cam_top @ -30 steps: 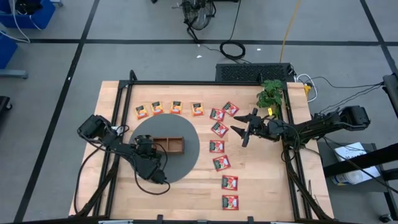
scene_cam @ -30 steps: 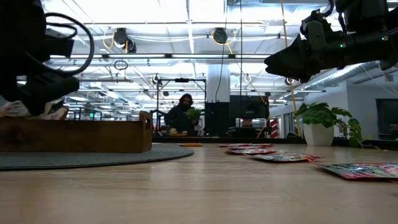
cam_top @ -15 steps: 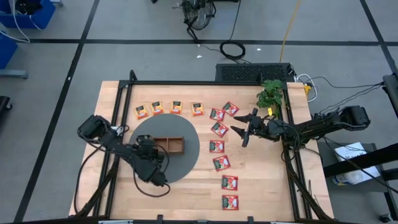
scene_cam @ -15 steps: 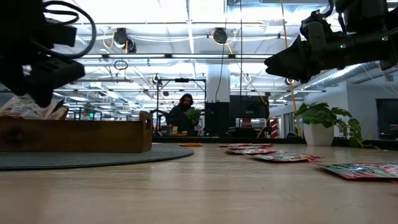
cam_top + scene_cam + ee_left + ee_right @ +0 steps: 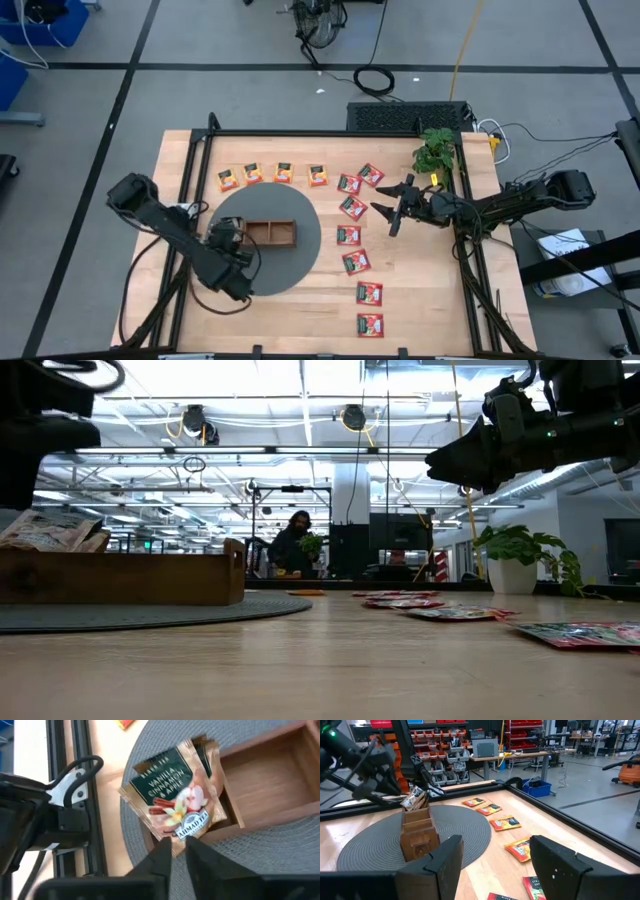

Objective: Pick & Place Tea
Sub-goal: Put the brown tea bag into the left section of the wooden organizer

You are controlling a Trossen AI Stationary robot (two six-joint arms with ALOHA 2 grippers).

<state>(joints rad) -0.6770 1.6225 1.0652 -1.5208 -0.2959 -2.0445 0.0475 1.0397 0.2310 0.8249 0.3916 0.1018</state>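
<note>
Several white-and-green tea packets [image 5: 172, 800] stand tilted in the left compartment of the wooden tray [image 5: 273, 232], sticking out above its rim [image 5: 50, 530]. My left gripper [image 5: 178, 849] hangs above them, shut and holding nothing. In the high view it is at the tray's left end [image 5: 228, 238]. Orange-yellow packets [image 5: 268, 174] lie in a row at the far side. Red packets [image 5: 355, 261] lie in a line right of the mat. My right gripper [image 5: 395, 207] hovers open, level, right of the red packets.
The tray stands on a round grey mat [image 5: 300, 265]. A potted plant [image 5: 434, 152] stands at the far right of the table. A black frame rail [image 5: 75, 820] runs along the left edge. A person [image 5: 292, 545] sits in the room far behind.
My left gripper has risen from the tray's left compartment and drawn back toward the table's left edge. The white-and-green packets stay behind in the tray, now uncovered in the low view.
</note>
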